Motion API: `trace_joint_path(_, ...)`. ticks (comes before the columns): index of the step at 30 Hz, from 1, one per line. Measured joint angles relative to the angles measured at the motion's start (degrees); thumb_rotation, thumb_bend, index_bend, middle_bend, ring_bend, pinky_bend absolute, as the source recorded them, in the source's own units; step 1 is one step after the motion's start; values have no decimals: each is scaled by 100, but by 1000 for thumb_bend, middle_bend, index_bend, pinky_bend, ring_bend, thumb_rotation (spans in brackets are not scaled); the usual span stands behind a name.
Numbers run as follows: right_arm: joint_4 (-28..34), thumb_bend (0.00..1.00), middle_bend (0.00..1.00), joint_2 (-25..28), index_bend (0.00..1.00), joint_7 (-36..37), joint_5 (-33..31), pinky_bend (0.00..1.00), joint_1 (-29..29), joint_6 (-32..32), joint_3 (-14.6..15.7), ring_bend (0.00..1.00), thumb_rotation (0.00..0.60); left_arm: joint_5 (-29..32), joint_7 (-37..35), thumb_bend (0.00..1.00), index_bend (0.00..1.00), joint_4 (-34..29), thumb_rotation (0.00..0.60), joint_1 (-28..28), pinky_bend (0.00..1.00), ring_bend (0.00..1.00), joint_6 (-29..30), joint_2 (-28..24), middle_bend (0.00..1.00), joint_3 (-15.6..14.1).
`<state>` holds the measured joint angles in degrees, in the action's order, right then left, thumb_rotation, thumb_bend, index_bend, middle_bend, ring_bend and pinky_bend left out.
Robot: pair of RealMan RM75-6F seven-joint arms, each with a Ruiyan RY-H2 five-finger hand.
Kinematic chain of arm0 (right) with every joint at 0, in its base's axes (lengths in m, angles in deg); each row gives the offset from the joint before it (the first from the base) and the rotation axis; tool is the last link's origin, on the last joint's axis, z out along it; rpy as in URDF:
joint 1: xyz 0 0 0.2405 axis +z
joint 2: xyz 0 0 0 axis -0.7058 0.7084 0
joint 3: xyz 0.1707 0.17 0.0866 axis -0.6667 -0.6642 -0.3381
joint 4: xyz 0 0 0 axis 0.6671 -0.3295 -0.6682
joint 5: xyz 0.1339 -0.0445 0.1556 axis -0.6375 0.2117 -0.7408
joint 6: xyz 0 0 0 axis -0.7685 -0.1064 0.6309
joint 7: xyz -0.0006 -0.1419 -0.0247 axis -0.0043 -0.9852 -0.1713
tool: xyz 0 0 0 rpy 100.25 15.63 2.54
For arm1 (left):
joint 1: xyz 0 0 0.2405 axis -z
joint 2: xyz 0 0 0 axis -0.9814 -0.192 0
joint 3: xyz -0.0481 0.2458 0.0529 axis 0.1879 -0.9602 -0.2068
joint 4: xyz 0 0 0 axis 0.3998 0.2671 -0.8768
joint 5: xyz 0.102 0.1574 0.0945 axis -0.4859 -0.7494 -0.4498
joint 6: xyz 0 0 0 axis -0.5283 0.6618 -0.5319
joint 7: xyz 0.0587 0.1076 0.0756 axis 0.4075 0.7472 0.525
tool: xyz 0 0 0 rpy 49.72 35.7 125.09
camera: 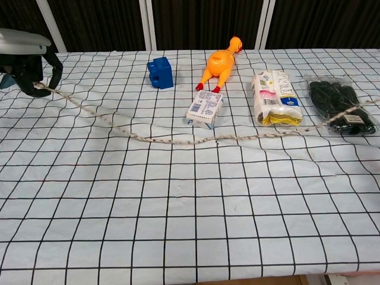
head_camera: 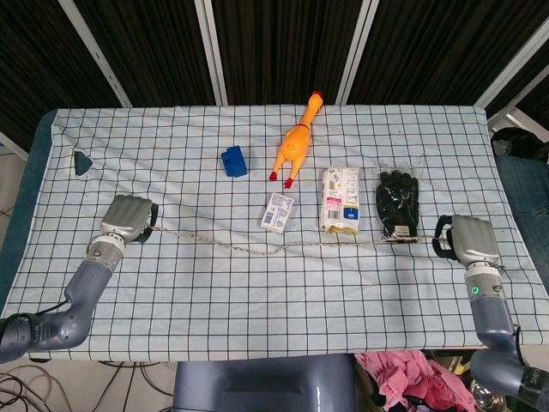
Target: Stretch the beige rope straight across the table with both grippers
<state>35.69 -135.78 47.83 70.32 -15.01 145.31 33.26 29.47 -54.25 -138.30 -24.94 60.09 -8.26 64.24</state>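
The beige rope runs across the checked cloth as one long line with a shallow sag in the middle and no loops. My left hand grips its left end near the table's left side, and the chest view shows that hand at the top left with the rope trailing from it. My right hand grips the other end near the right edge; the chest view does not show it. On the right the rope rises over the black gloves.
Behind the rope lie a small white box, a snack packet and the bagged black gloves. Farther back are a blue block and an orange rubber chicken. A dark wedge sits far left.
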Motion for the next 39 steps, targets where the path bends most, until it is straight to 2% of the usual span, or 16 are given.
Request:
trace_joint_path(7, -510, 411, 885, -25, 628, 190, -3, 1000, -51, -332, 98, 1000, 600, -331, -380, 413, 622, 439, 600, -232, 854, 944, -236, 112, 1000, -39)
trace_joint_path(17, -1221, 411, 885, -351, 628, 365, -79, 1000, -123, -638, 268, 1000, 600, -583, -714, 413, 593, 1087, 600, -466, 854, 944, -556, 426, 1000, -113)
trace_joint_path(36, -2005, 410, 881, -1139, 628, 392, -152, 1000, -163, -1007, 478, 1000, 600, -1065, -1221, 409, 523, 2118, 600, -749, 854, 944, -1155, 1198, 1000, -169)
trace_joint_path(39, -2078, 368, 878, -1226, 566, 393, -148, 1000, -159, -1025, 477, 1000, 600, -1120, -1255, 400, 476, 2229, 600, -767, 854, 944, -1210, 1304, 1000, -152)
